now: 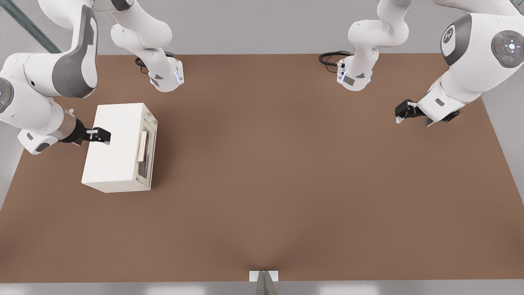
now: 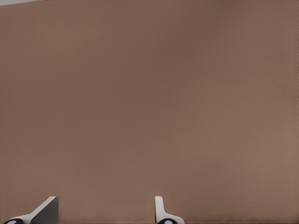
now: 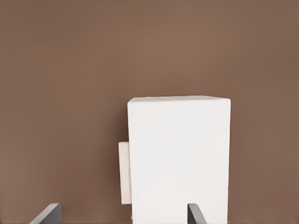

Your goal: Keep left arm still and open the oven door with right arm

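Front view: the cream-white oven [image 1: 118,147] stood on the brown table [image 1: 286,184] toward the front view's left, its oven door [image 1: 148,152] facing the front view's right, closed flat against the box.
Handle: a tan bar handle [image 1: 143,146] lay along the door, toward its upper edge.
Right arm: the right arm [image 1: 37,94] reached in from the front view's left edge.
Gripper position: the gripper [image 1: 103,135] hung over the oven's plain top, near the end away from the door.
Gripper state: in the right wrist view the two fingertips [image 3: 46,214] stood well apart with nothing between them, so it was spread and empty.
Door relative to gripper: the door and handle lay across the top of the oven from the gripper, toward the front view's right and lower down; the wrist view showed only a sliver of the handle [image 3: 124,172] past the box's edge.
Risk, collision: a straight descent from here would likely press the fingers onto the roof, not the handle.
Risk, push: a sideways approach that struck the box could probably shove the whole oven.
Risk, grasp: a shallow closure on the thin bar might slip as the door swings.
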